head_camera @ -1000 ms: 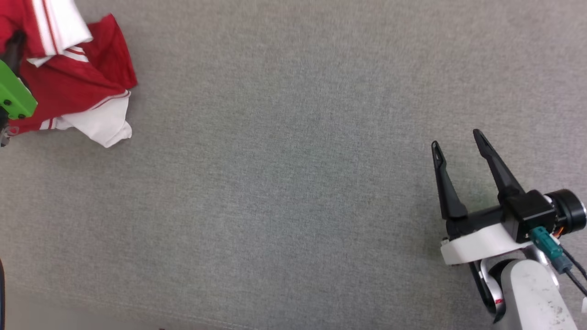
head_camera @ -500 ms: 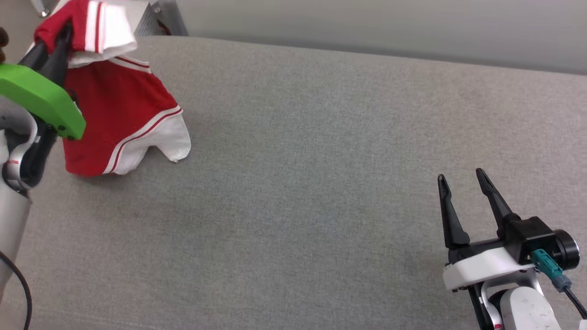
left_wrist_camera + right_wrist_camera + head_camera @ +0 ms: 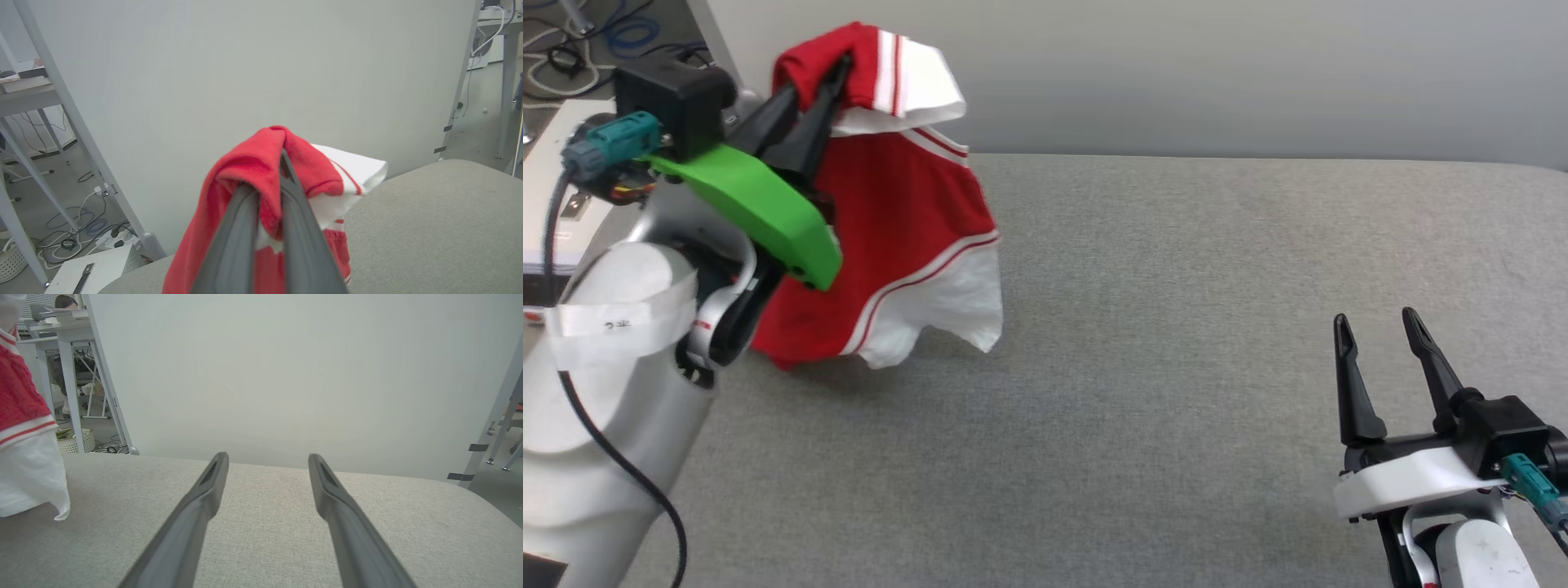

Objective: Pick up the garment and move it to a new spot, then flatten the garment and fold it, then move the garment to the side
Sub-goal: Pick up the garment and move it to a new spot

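- garment (image 3: 907, 245), a red jersey with white sleeves, hangs from the left gripper (image 3: 840, 67) above the left part of the grey padded surface (image 3: 1176, 327); i cannot tell whether its lowest corner touches.
- the left fingers are pinched tight on a small fold of red fabric at the top; the right gripper (image 3: 1374, 318) sits at the lower right, fingers spread wide, holding nothing.
- risk: the pinch takes only a narrow fold, so a quick swing could pull it free; hanging bunched, it may land crumpled and be harder to flatten.
- a second ago the jersey was already in the left gripper, lower down; now it is raised higher and draped, and the head camera has tilted up.
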